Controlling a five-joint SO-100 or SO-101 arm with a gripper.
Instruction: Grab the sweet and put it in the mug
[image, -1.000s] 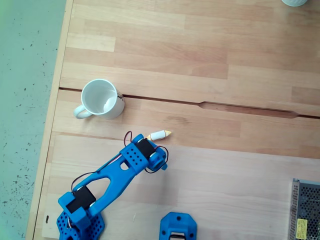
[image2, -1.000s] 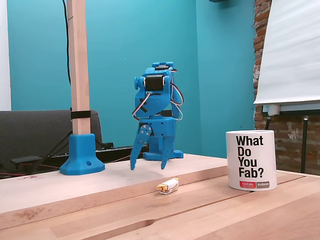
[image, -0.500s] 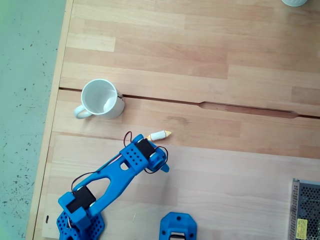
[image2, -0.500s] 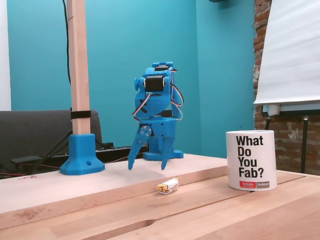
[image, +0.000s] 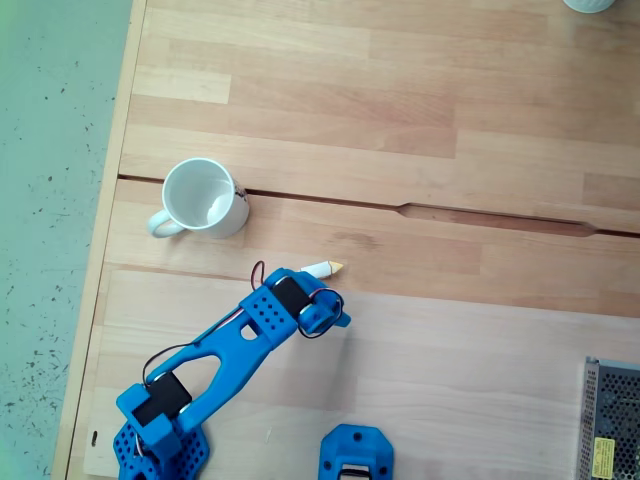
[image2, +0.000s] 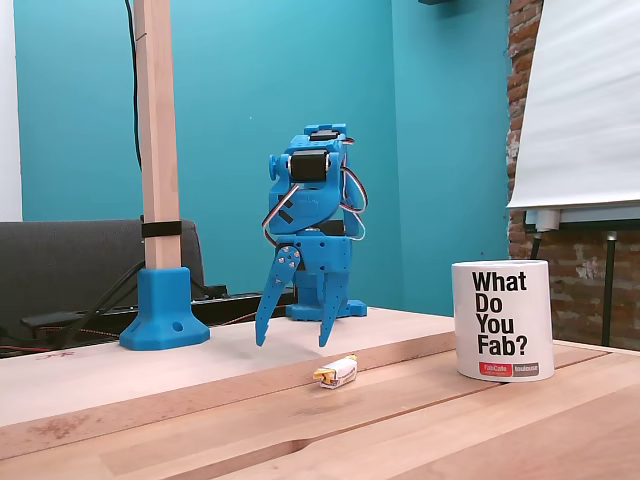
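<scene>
Wooden table (image2: 120, 375) — spread gripper (image2: 291, 343) above sweet (image2: 336, 373)

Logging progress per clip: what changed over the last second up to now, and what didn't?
The gripper spread its fingers wider and dipped slightly toward the sweet; from above, it reaches a little further over the sweet, covering one end. Nothing was grasped or released. The sweet lies where it was on the table, and the mug has not moved, upright and empty.
</scene>
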